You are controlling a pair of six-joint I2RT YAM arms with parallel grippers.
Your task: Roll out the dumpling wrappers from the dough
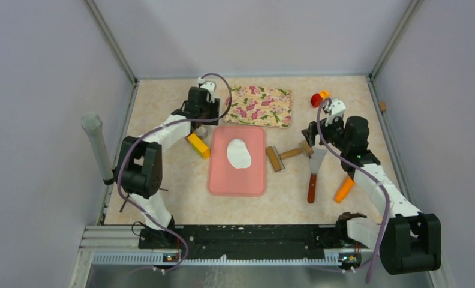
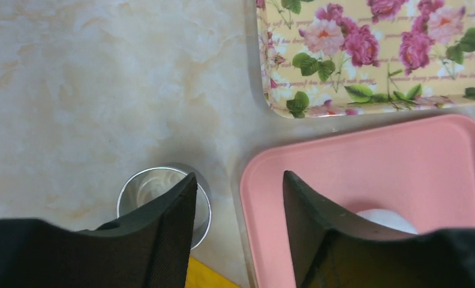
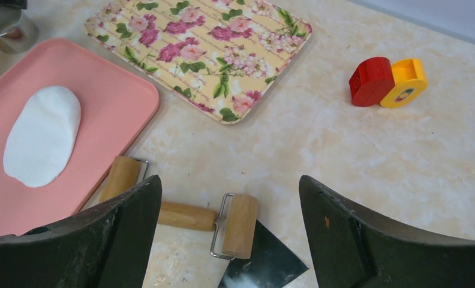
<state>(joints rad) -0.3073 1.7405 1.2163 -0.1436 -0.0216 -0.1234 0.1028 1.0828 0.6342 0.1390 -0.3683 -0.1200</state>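
The dough (image 1: 239, 153) is a flattened white oval sheet on the pink mat (image 1: 220, 180); it also shows in the right wrist view (image 3: 42, 135) and partly in the left wrist view (image 2: 386, 219). No dumpling wrappers are in view. My left gripper (image 1: 202, 127) (image 2: 238, 177) is open and empty; its left finger hangs over the silver metal ring cutter (image 2: 157, 189), which stands just off the mat's far left corner. My right gripper (image 1: 310, 137) (image 3: 229, 180) is open and empty above the wooden double-ended roller (image 3: 184, 215) (image 1: 289, 154), which lies right of the mat.
A floral tray (image 1: 260, 105) lies behind the mat. A yellow block (image 1: 198, 146) sits left of the mat. A scraper (image 1: 315, 174) with a wooden handle and an orange tool (image 1: 343, 188) lie at the right. A red and yellow object (image 1: 319, 98) sits at the back right.
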